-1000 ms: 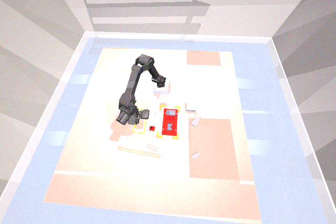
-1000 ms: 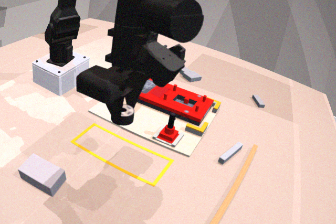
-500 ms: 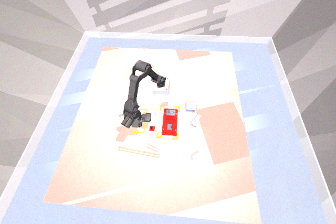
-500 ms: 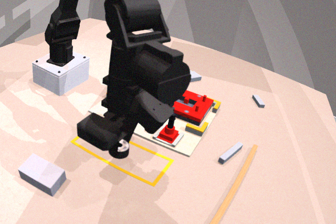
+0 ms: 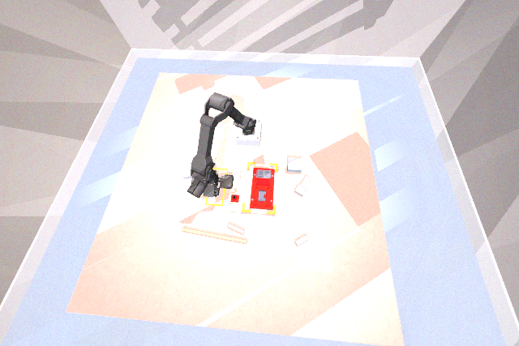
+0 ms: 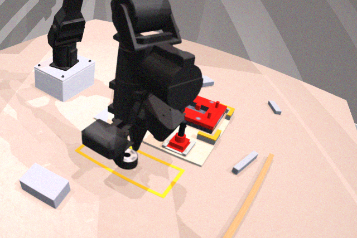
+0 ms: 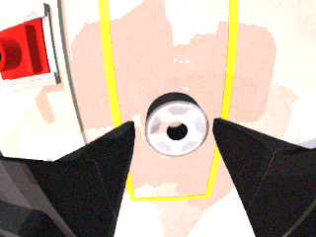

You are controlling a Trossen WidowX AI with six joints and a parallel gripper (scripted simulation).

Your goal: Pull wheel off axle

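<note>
The wheel (image 7: 176,130) lies flat on the bench (image 6: 288,171) with its hub hole facing up, inside the yellow marked area (image 7: 109,59) — near the middle of that rectangle. The gripper (image 7: 173,145) straddles it with its fingers spread, and the wrist view shows a narrow gap on each side of the rim, so it pinches nothing. Just beside the area stands the bare upright axle (image 6: 181,131) on its red base, with the red fixture plate (image 6: 205,112) behind it — both on the pale board.
</note>
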